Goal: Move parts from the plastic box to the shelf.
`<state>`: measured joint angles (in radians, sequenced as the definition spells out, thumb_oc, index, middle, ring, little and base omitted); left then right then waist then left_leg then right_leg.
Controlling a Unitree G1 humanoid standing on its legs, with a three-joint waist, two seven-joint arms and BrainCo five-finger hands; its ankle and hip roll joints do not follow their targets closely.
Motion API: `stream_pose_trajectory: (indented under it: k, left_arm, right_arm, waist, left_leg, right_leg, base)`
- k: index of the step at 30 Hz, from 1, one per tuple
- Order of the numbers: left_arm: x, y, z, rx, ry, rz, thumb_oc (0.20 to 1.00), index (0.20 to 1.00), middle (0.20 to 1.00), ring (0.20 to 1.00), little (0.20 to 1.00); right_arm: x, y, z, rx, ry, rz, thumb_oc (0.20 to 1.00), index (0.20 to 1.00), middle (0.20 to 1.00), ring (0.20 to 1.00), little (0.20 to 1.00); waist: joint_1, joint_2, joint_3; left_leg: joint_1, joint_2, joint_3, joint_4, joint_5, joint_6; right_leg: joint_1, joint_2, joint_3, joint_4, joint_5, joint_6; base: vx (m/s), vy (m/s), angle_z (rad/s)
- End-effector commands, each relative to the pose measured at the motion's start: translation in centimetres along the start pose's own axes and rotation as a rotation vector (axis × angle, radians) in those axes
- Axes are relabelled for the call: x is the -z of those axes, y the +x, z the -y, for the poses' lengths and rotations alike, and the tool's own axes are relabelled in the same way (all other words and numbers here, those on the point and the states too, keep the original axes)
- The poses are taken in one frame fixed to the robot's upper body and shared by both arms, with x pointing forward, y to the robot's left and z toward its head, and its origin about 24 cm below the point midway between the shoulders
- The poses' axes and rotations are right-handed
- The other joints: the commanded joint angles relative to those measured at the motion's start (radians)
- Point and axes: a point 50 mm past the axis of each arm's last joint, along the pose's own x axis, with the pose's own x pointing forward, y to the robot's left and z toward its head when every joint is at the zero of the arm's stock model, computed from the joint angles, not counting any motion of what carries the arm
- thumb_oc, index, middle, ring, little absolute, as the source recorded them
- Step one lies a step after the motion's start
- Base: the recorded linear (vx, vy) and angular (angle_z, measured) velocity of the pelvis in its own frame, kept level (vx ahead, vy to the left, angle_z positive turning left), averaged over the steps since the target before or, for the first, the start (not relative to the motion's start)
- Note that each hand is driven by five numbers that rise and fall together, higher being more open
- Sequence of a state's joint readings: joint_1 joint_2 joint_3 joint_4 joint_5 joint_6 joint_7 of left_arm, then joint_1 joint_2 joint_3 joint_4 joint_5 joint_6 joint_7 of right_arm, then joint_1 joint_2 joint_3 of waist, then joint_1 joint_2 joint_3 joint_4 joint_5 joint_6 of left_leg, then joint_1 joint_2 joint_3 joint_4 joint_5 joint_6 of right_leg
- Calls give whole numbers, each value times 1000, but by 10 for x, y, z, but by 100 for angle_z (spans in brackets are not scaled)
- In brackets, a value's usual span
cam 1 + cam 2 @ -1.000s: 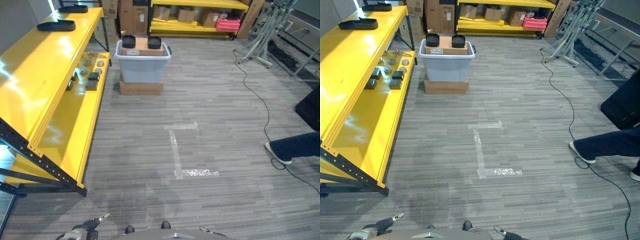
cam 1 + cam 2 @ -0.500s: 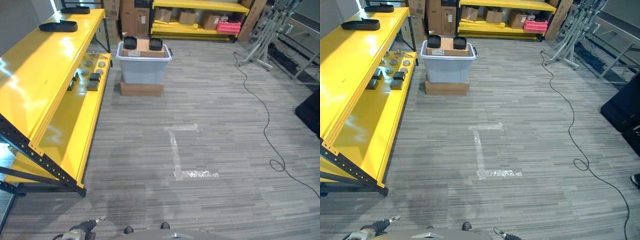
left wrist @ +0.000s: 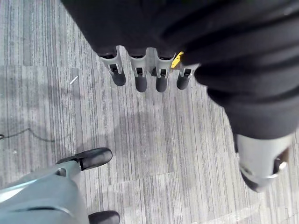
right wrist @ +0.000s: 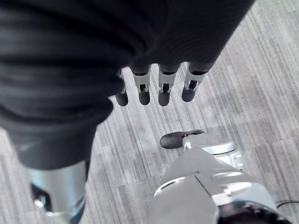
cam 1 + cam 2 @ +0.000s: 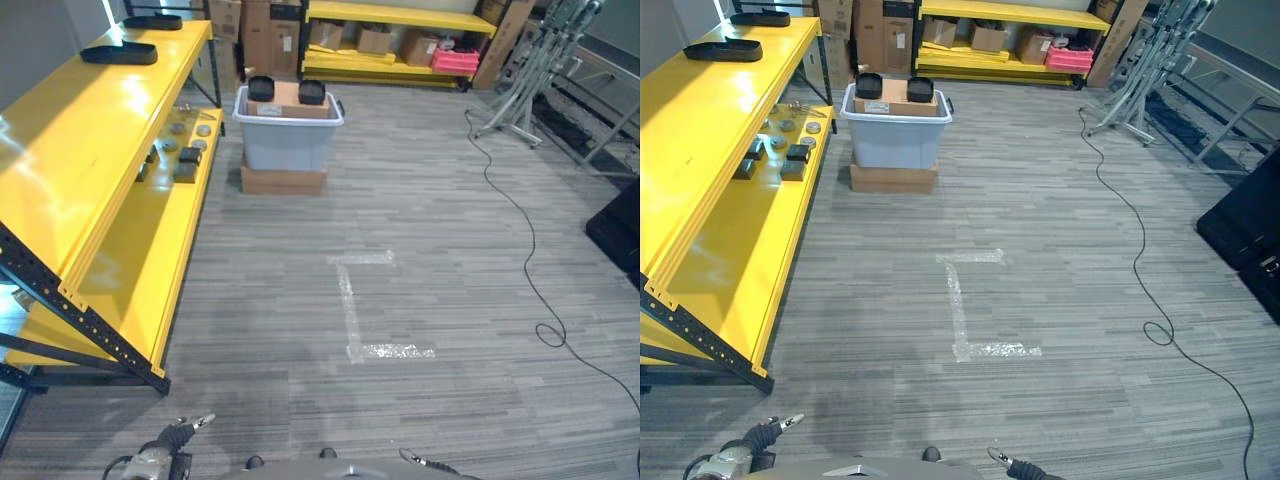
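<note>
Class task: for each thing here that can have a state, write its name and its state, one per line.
Plastic box: lidless, holding a cardboard box and two black parts, resting on a flat carton.
Yellow shelf: lower level already holds several small parts at its far end.
Left hand: open, empty.
Right hand: open, empty.

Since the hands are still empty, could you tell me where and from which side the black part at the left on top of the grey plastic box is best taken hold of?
My judgement: grip the black part across its side walls, coming down from above. It sits upright on the cardboard over the plastic box, its top free, a gap separating it from its twin.
</note>
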<state>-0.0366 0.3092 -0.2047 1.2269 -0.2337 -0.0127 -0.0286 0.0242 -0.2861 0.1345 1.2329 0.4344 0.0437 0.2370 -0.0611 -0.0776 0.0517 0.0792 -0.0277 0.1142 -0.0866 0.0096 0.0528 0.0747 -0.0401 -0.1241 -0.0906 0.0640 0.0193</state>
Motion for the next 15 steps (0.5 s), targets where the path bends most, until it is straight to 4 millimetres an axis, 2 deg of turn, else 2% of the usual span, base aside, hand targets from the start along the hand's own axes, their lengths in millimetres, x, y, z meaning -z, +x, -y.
stream_pose_trajectory:
  k: [1, 7, 15]
  left_arm:
    - [-14, 2, 0, 1, 18, 64, 1000, 1000, 1000, 1000, 1000]
    - [-26, 0, -8, -31, -22, 151, 1000, 1000, 1000, 1000, 1000]
    - [-18, 0, -6, -32, -55, 145, 1000, 1000, 1000, 1000, 1000]
  right_arm:
    - [-27, -5, 22, 80, -19, 119, 1000, 1000, 1000, 1000, 1000]
    - [-41, -9, 26, 96, -20, 234, 1000, 1000, 1000, 1000, 1000]
    - [-32, -9, 30, 105, -4, 189, 1000, 1000, 1000, 1000, 1000]
  waist:
    - [0, 64, -11]
    - [-2, 63, -3]
    - [3, 62, 7]
  left_leg:
    - [12, 37, 64, -1, -32, -40]
    - [10, 40, 71, -1, -35, -37]
    - [18, 37, 66, 3, -40, -32]
  right_leg:
    - [3, -29, -5, 20, -32, 80]
    - [-2, -32, -3, 23, -35, 81]
    - [5, -35, -10, 36, -45, 77]
  base:
    - [0, 0, 0]
    - [0, 0, 0]
    - [37, 32, 0]
